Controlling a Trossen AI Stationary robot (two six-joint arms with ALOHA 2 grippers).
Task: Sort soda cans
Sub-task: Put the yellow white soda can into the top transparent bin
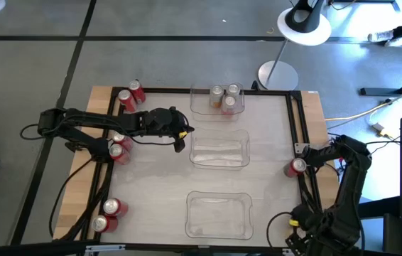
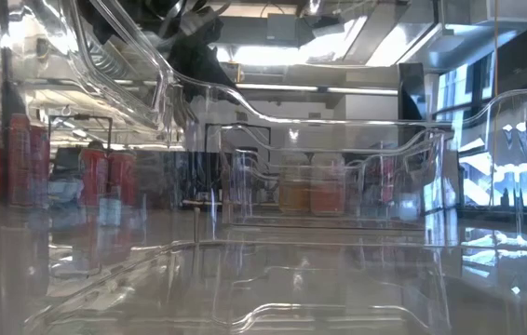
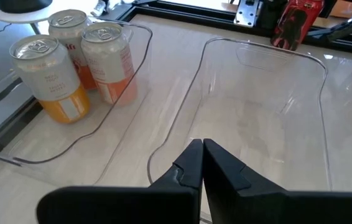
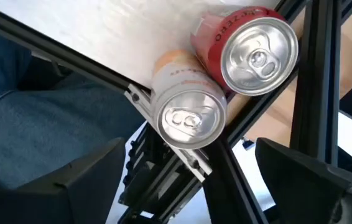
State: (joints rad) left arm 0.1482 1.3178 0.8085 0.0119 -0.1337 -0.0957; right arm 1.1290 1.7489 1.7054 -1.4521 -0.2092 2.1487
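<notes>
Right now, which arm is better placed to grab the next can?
Right, probably. The right jaws hang open close over the red can and the pale can. The left jaws are shut, empty, above a clear tray.

Robotics lab or test room — not home. Wooden bench (image 1: pixel 80 178) with black metal frame (image 1: pixel 297 128) stands on grey floor (image 1: pixel 30 64) marked with dark lines. Two dark arms mounted at bench sides. White lamp stand (image 1: pixel 279 71) and loose cables (image 1: pixel 357 114) nearby. Low view shows open ceiling with strip lights (image 2: pixel 273 56) — industrial office space.
</notes>
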